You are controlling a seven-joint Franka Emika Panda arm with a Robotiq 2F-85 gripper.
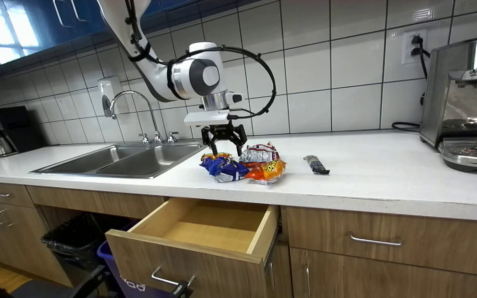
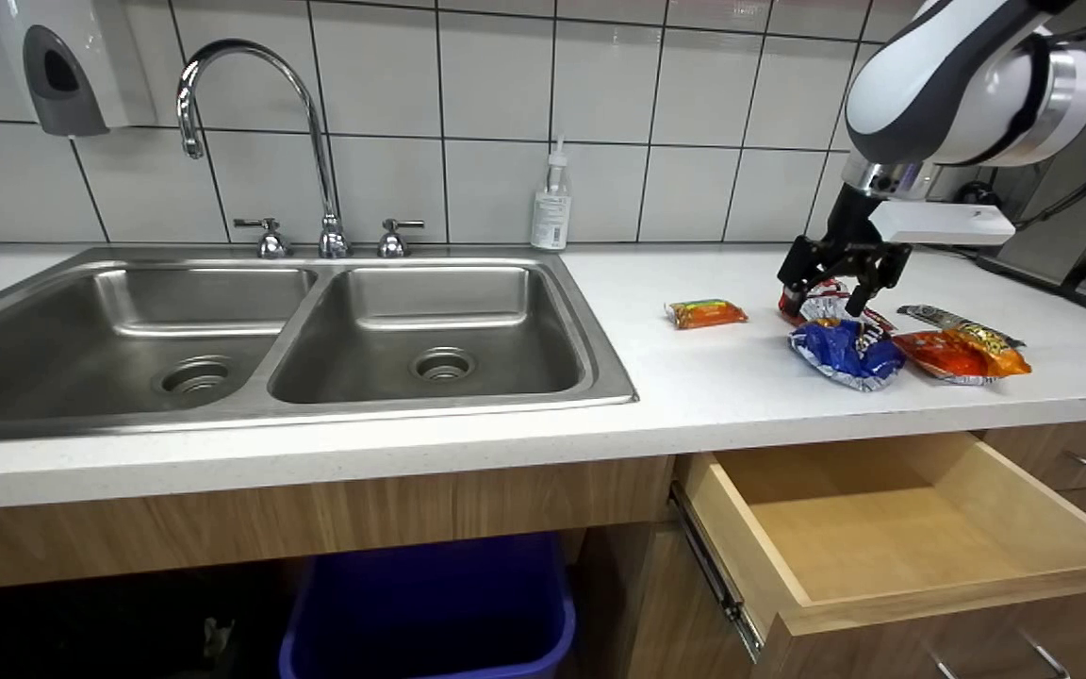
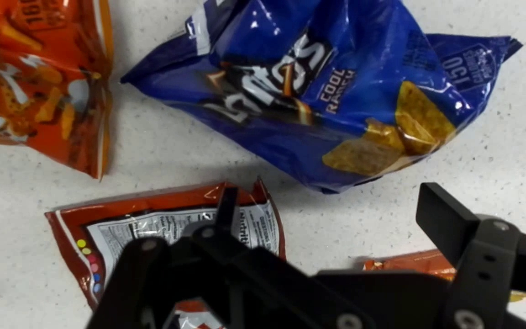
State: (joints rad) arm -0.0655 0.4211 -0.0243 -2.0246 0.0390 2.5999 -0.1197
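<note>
My gripper [image 1: 227, 151] is open and empty above the counter, among several snack packets; it also shows in an exterior view [image 2: 824, 304]. In the wrist view, its fingers [image 3: 331, 198] are wide apart. A blue Doritos bag [image 3: 290, 91] lies just beyond the fingertips. A red-brown bag with a nutrition label [image 3: 162, 219] lies partly behind the left finger. A small orange packet [image 3: 404, 262] is partly hidden by the right finger; it shows whole in an exterior view [image 2: 708, 313]. An orange bag [image 3: 39, 87] and a dark wrapped bar [image 1: 316, 164] lie farther off.
An open wooden drawer [image 1: 259, 231] juts out below the packets. A double steel sink [image 2: 600, 377] with a tall faucet [image 1: 153, 111] lies to one side. A steel coffee machine [image 1: 449, 87] stands on the other side. A pump bottle [image 2: 551, 203] stands by the wall.
</note>
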